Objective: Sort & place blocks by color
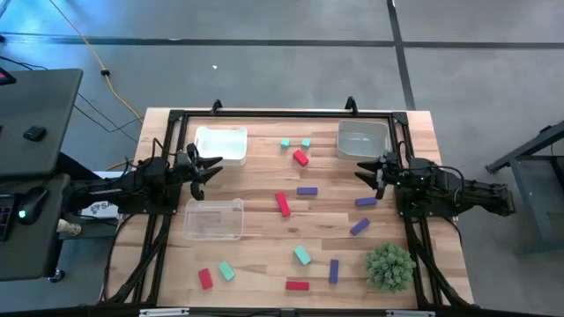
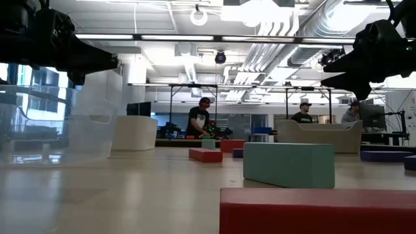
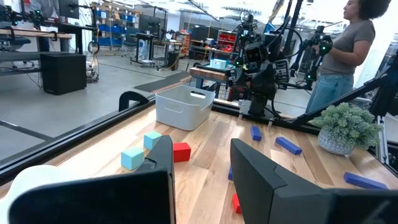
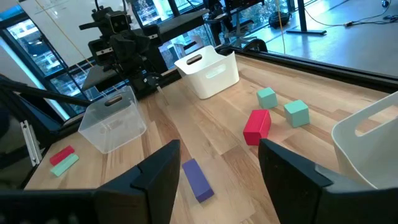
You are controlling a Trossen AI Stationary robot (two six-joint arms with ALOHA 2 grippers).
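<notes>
Wooden table (image 1: 264, 255) carries all items. Left arm (image 1: 115, 189) and right arm (image 1: 458, 194) reach in from opposite sides, both raised above the surface.

Three trays are present: a white tray (image 1: 221, 144) at the far left, a clear tray (image 1: 214, 218) nearer on the left, and a greyish tray (image 1: 362, 139) at the far right. None visibly holds a block.

A spiky green plant (image 1: 389, 266) stands at the near right corner.

Left gripper (image 1: 211, 168) hangs between the white and clear trays, fingers parted with a gap, nothing between them. Right gripper (image 1: 363, 170) hangs just in front of the greyish tray, fingers spread wide, nothing held.

The blocks (image 1: 283, 203) lie loose across the table, unsorted: two teal and one red at the far middle; a red and three purple at the centre and right; teal, purple and red at the near middle; a red and teal pair at the near left.
</notes>
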